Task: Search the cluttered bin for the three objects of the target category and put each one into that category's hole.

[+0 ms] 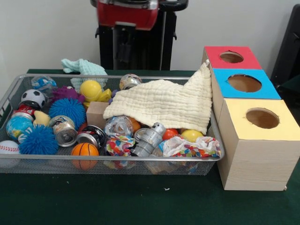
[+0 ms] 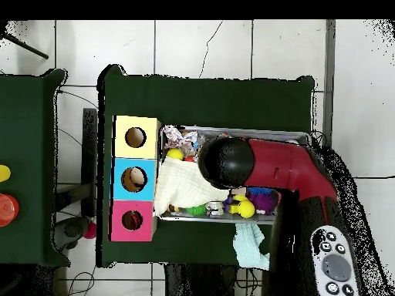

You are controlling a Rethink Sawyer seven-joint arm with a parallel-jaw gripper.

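Green cloth covers the table (image 1: pixel 140 206); white wall behind; on the right, three boxes — red (image 1: pixel 232 57), blue (image 1: pixel 244 83), yellow (image 1: pixel 260 119) — one hole each; a cream towel (image 1: pixel 161 103) drapes part of the mesh bin (image 1: pixel 117 161) of balls, two of them blue and spiky; the arm (image 2: pixel 274 166) hides its gripper — grip cannot be told.

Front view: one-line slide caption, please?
Wire bin of balls and cans, cream cloth draped toward three holed boxes.

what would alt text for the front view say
A wire mesh bin packed with balls, cans and toys, a cream cloth draped over its right side. Beside it stand three wooden boxes with holes, topped red, blue and yellow.
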